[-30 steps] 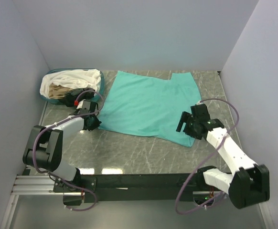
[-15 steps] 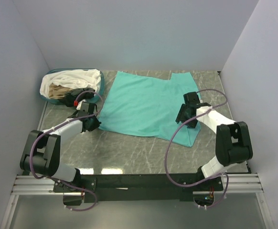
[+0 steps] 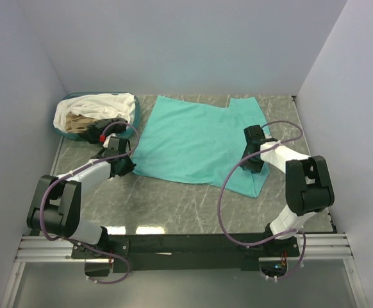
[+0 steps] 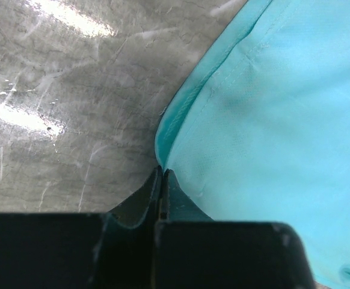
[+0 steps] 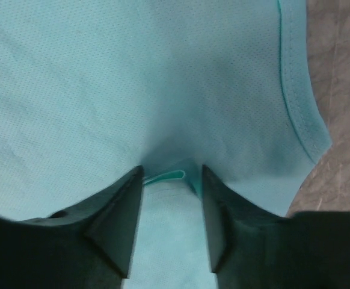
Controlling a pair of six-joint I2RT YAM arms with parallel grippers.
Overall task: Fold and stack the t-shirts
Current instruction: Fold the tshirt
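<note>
Marble table (image 3: 174,202), teal t-shirt (image 3: 193,138), left tool (image 4: 162,173) at its corner.

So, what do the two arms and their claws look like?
The left arm and right arm have white links between bulky black joints, each with a loose purple cable. The left claw and right claw have black, tapering fingers. A small red mark sits near the left wrist.
</note>
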